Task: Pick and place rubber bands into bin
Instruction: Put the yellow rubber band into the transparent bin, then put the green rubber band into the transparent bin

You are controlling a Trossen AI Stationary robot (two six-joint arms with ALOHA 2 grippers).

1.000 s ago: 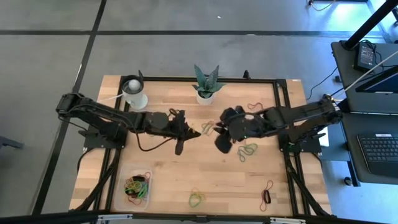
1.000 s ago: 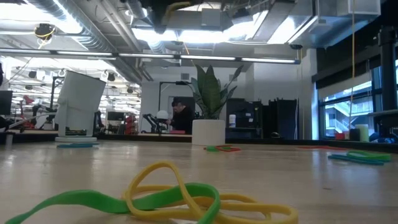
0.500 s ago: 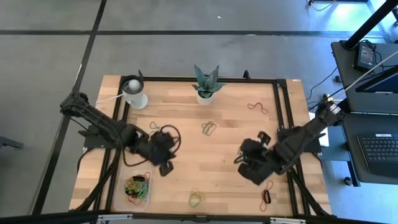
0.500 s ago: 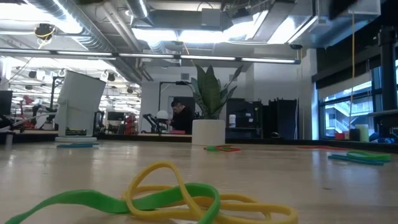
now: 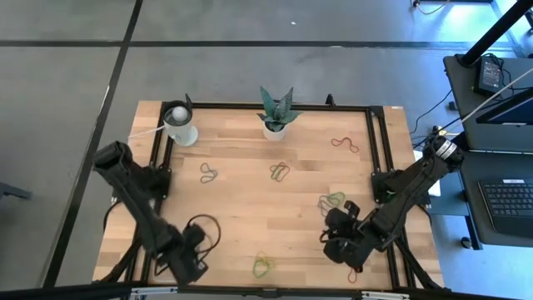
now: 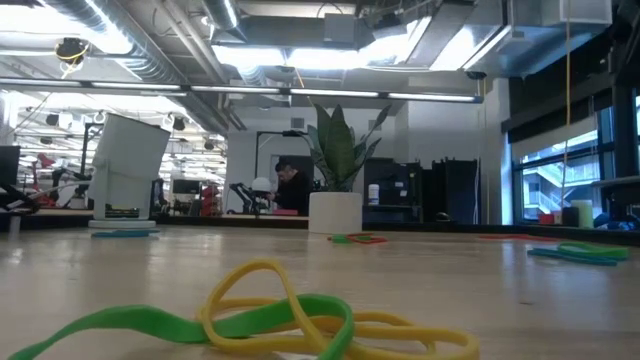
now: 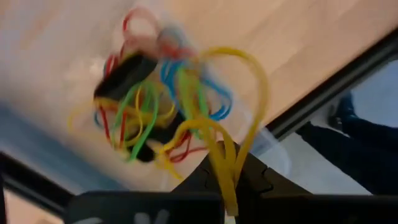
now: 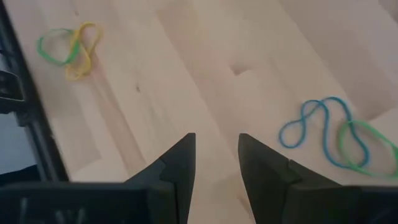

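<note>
Several rubber bands [image 5: 331,202] lay scattered on the table [image 5: 241,208]; limp and light, best pinched across a strand. My left gripper [image 7: 227,186], shut on a yellow band [image 7: 239,124], hung over the bin [image 7: 273,149]. My right gripper [image 8: 216,158] hovered open, empty.

Bright, even light from ceiling strips [image 6: 300,55]; glare off them in low view. Tabletop [image 5: 241,208] evenly lit from above, shadows under arms soft, faint. Low view: nearest rubber bands [image 6: 270,315] slightly soft, far room sharper. Left wrist view heavily motion-blurred, rubber bands smeared. Right wrist view clear, mild softness at edges.
</note>
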